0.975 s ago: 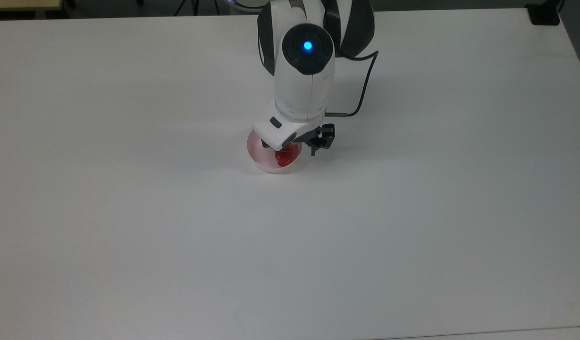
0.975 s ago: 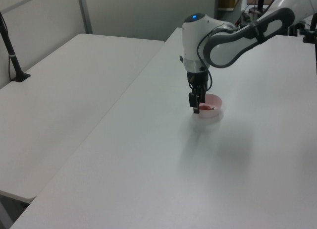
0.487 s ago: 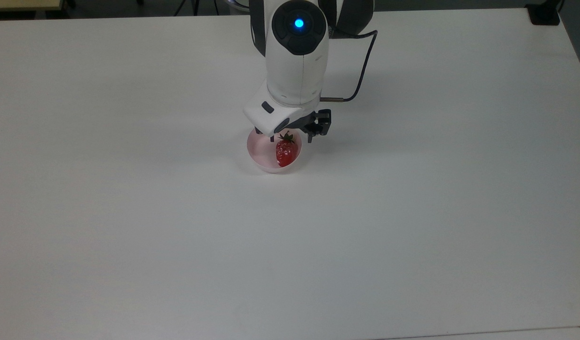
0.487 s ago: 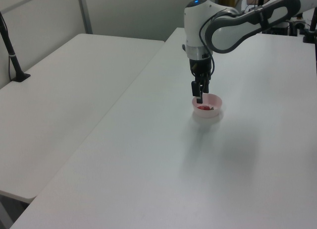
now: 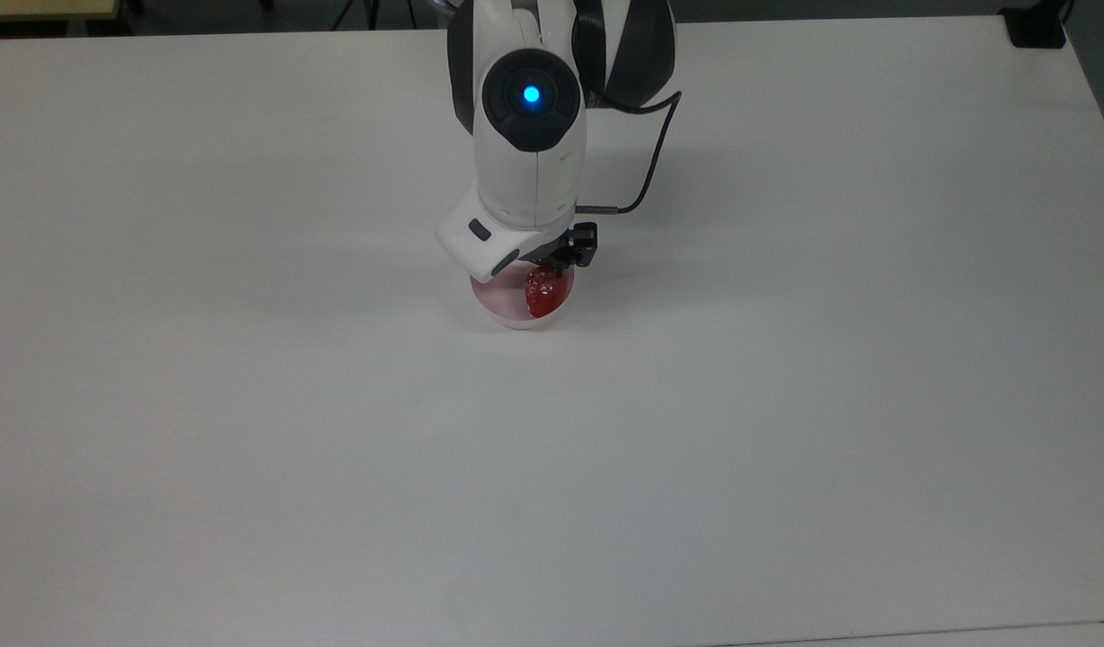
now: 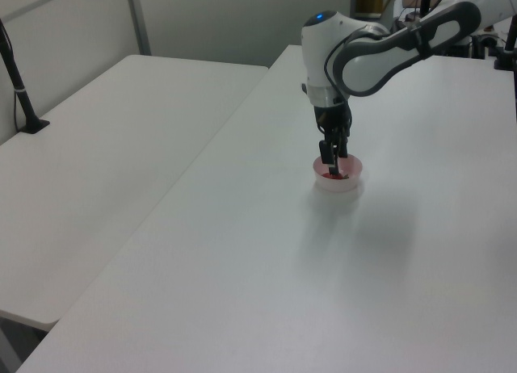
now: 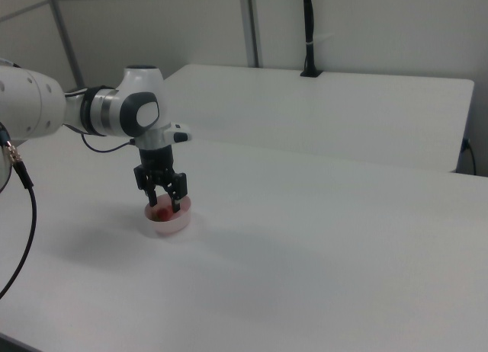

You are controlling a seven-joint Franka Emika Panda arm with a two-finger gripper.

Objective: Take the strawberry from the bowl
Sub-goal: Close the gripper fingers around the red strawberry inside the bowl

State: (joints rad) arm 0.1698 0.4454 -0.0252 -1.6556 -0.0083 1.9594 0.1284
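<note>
Spread apart, the arm's black two-finger claw (image 7: 165, 205) hangs with its tips dipped into the small round pale pink plastic bowl (image 5: 507, 313), straddling the glossy red strawberry (image 5: 545, 295) that lies against the bowl's 3 o'clock wall in the top view, on the white table (image 5: 785, 404).

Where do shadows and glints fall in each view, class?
Top view: a soft grey shadow spreads over the table to the top view's right of the arm, and the strawberry glints. Left view: a faint shadow lies below the bowl. Right view: a dim patch lies beside the bowl.
</note>
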